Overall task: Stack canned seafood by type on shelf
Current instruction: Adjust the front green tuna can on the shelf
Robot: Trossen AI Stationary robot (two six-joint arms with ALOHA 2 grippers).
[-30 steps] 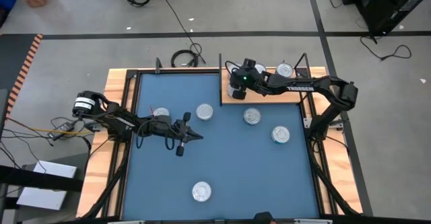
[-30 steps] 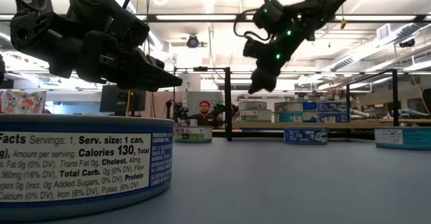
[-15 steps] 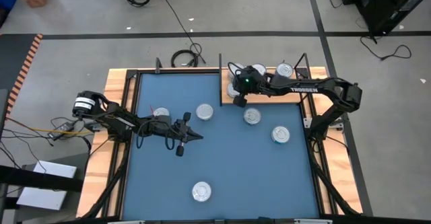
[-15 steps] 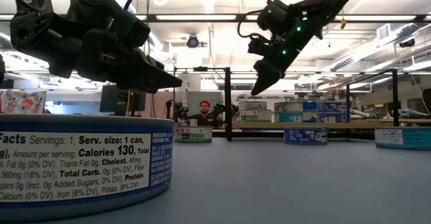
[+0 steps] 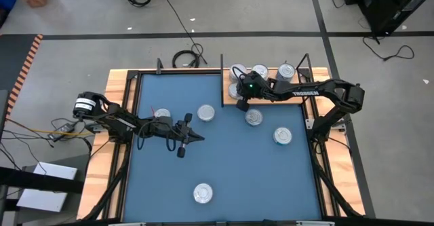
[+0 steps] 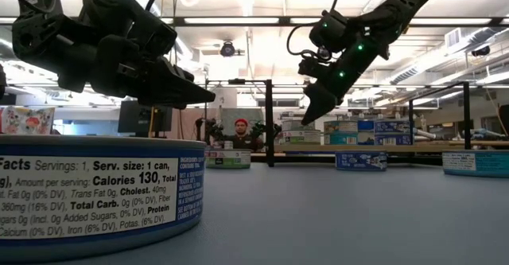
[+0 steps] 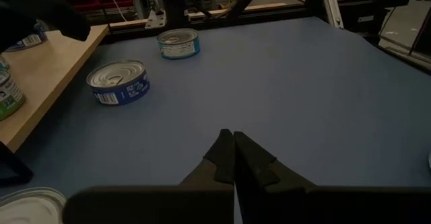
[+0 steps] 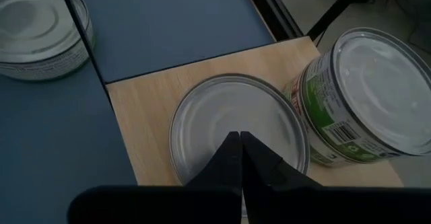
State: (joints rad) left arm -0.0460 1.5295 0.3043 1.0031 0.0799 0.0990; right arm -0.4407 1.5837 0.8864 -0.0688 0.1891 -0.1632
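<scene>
The right gripper (image 5: 239, 105) is hovering over the near-left corner of the flat light-brown wooden shelf board (image 5: 298, 97), with its two dark fingers (image 8: 236, 158) pressed together and gripping nothing. In the right wrist view, the fingers are pointing down at a short round silver-lidded tin (image 8: 236, 131) that is resting on the board's corner. A second tin with a green side label (image 8: 363, 96) is standing just beside it on the board. In the high view, further silver-lidded tins are sitting on the board at (image 5: 237, 72) and (image 5: 286, 70).

The left gripper (image 5: 195, 138) is waiting above the left half of the large blue mat (image 5: 237, 178), with its fingers (image 7: 232, 158) closed together and empty.

Five loose round tins are lying on the mat: one (image 5: 205, 113) near the left gripper, one just right of it, one (image 5: 253, 117) just in front of the board, one (image 5: 283, 136) toward the right side, and one (image 5: 202, 193) near the front edge. In the low view, a blue-labelled tin (image 6: 99, 197) with nutrition print is filling the foreground.
</scene>
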